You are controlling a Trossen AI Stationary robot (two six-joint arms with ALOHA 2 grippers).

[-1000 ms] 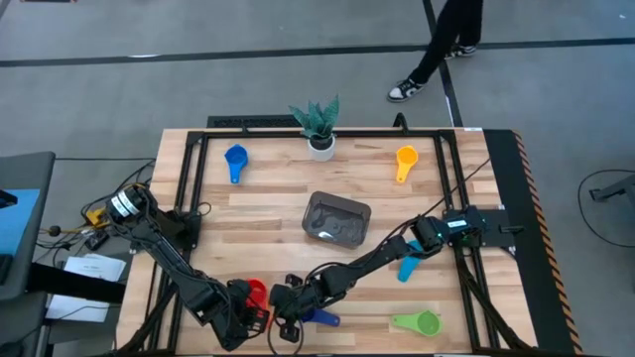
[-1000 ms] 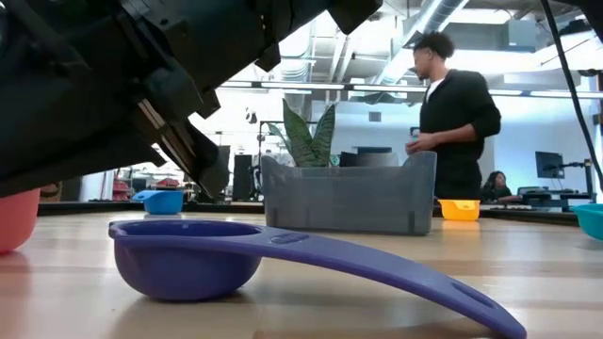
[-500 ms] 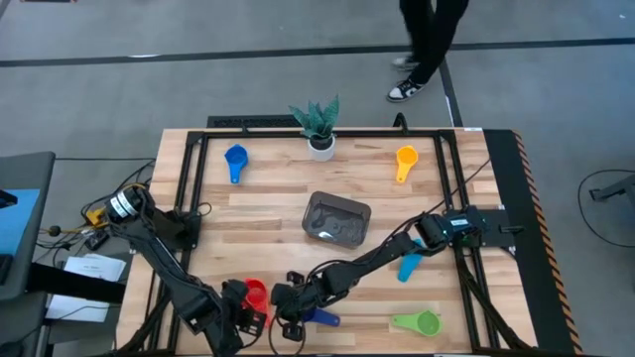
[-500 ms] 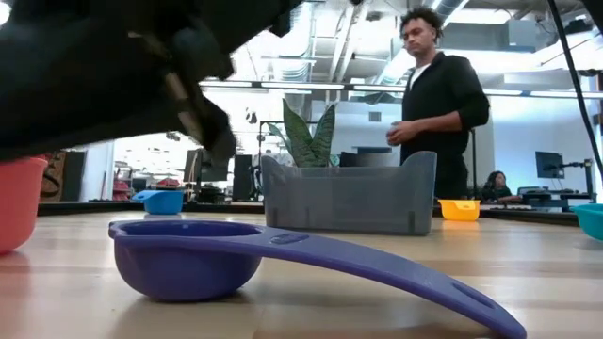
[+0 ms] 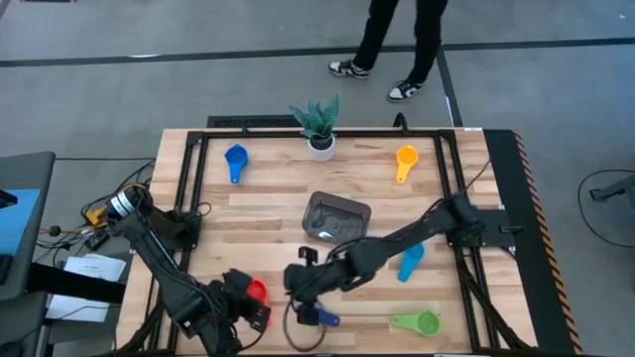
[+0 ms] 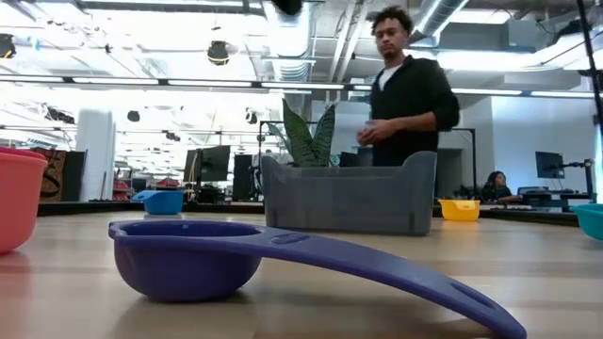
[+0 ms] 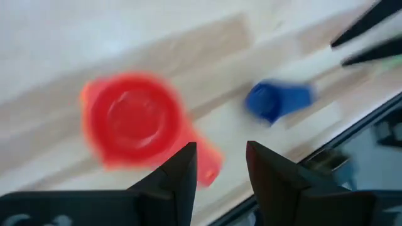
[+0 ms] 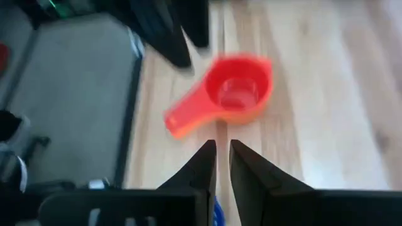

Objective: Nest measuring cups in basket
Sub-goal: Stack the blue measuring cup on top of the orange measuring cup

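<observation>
Two grippers over the desk [image 5: 268, 213], nothing held.
Left fingers [image 7: 179, 172] stand apart, empty, the red cup [image 7: 133, 119] just ahead of them. Right fingers [image 8: 206, 166] are nearly closed, empty, above the dark blue cup [image 5: 319, 317]. The basket [image 5: 335, 219] sits beyond, mid-desk.

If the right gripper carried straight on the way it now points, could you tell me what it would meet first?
Most likely the red measuring cup: it lies directly ahead of the right gripper, though depth is hard to judge.
</observation>
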